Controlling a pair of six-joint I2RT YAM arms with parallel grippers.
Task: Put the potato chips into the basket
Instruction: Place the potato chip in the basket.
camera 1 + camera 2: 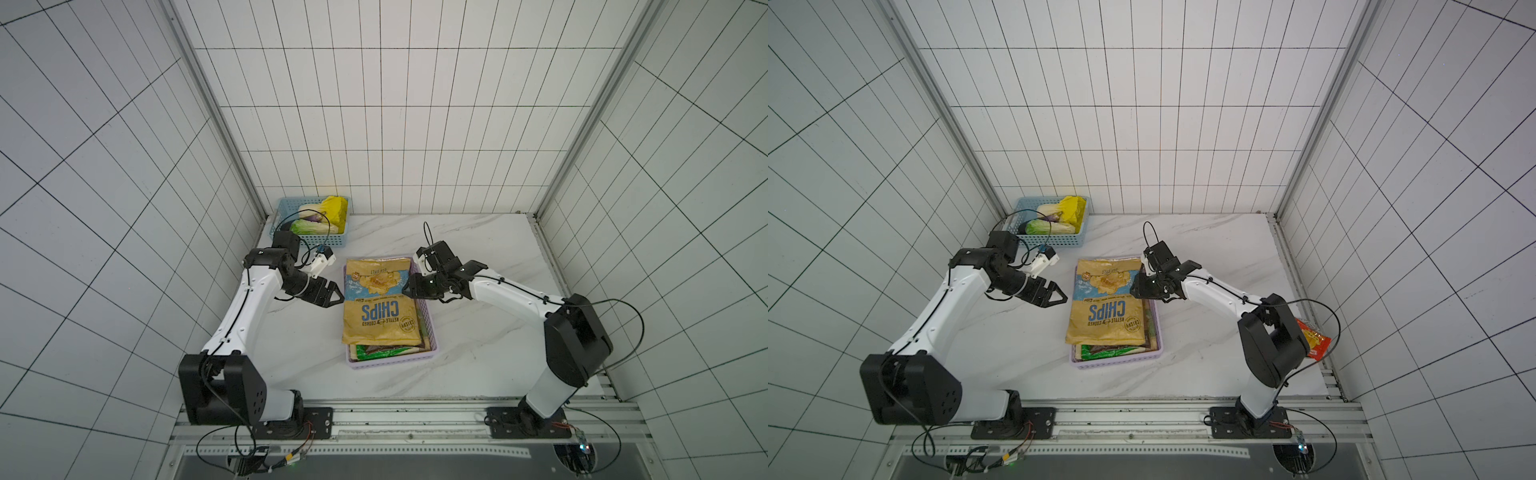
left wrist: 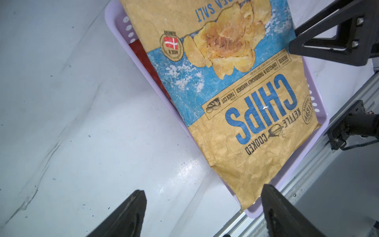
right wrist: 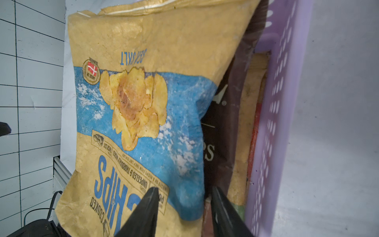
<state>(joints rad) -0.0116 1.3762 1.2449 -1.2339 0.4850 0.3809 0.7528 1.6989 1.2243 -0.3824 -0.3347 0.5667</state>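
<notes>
A: Where are the chips found?
B: A tan bag (image 1: 382, 303) marked CHIPS is laid on top of a pile of bags inside the basket (image 1: 395, 361), the lilac one. Its words are seen upside down in both top views. The basket is set in the middle of the counter (image 1: 490, 340).
A: Is the tan bag fully inside?
B: Not quite. It is laid a bit crooked, and in the left wrist view one corner is seen hanging over the rim.
A: What is seen under it?
B: A green bag (image 1: 380, 351) is showing at the near end. A brown bag (image 3: 223, 123) is seen beside the tan one in the right wrist view. Most of the pile is hidden.
A: How are the left jaws held?
B: They are spread wide, and nothing is held between them. They are kept just beside the basket's left side, at the end of the left arm (image 1: 249, 303).
A: And the right jaws?
B: They are half open at the tan bag's right edge. One is placed over the bag and one beside the edge. Whether the bag is pinched cannot be told.
A: What else is seen?
B: A blue basket (image 1: 322, 241) is set in the far left corner, and vegetables (image 1: 309, 226) are piled in it. A red-orange packet (image 1: 1316, 343) is seen at the counter's right edge, partly hidden by the right arm (image 1: 1217, 293).
</notes>
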